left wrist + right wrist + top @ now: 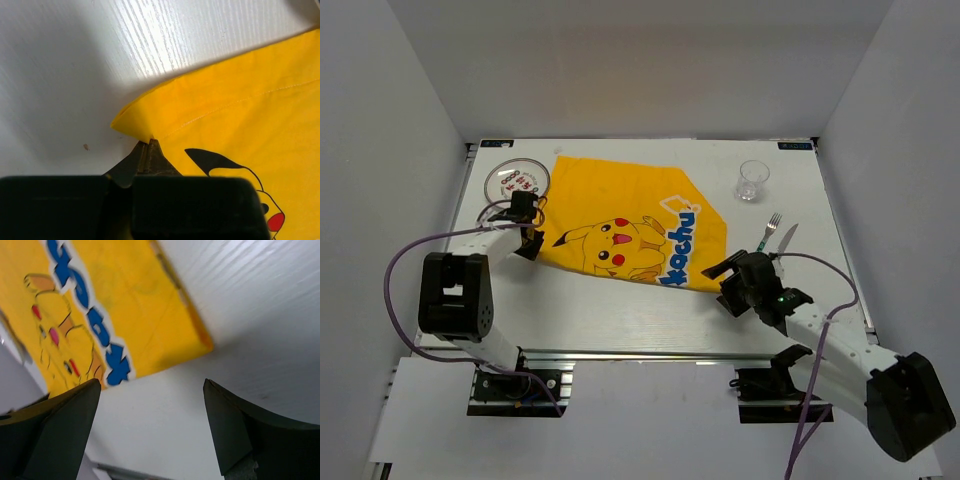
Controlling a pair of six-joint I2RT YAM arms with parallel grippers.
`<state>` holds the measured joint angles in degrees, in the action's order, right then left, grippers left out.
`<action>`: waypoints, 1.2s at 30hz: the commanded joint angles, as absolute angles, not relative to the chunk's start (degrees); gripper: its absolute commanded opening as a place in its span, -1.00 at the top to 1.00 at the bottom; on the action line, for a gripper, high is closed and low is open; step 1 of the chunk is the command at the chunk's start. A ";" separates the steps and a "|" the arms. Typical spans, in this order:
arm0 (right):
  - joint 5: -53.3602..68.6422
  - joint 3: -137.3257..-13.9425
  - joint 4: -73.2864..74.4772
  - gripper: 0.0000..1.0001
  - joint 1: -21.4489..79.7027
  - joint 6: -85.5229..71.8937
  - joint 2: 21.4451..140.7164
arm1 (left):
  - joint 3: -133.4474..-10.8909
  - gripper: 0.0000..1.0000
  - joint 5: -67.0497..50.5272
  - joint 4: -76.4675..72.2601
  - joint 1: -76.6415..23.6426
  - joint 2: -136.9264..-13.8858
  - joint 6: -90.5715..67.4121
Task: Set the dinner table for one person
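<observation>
The white dinner table (620, 310) carries a yellow Pikachu cloth (630, 215) spread across its middle. My left gripper (532, 240) is shut on the cloth's left corner (131, 121), pinching its edge between the fingertips (150, 150). My right gripper (728, 285) is open and empty just off the cloth's front right corner (202, 342), above the bare tabletop (165, 415). A clear plate (516, 181) with a red print lies at the back left. A clear glass (752, 180) stands at the back right. A fork (769, 232) and a knife (784, 239) lie side by side at the right.
A metal rail (640, 354) runs along the table's front edge. Grey walls close in the table at the back and both sides. Purple cables (405, 265) loop beside each arm.
</observation>
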<state>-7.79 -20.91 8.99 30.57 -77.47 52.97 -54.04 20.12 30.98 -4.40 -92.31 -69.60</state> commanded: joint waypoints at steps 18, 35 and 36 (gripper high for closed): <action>-20.47 -24.52 12.92 0.15 34.27 -97.64 68.11 | -54.05 1.00 16.26 29.09 -5.19 -87.71 -66.97; -32.32 -32.33 16.86 1.00 34.54 -85.54 63.91 | -53.52 1.00 10.64 22.42 -5.19 -81.31 -58.10; -33.04 -35.30 16.70 1.00 34.37 -80.04 63.20 | -54.05 1.00 9.94 22.15 -5.19 -79.73 -57.23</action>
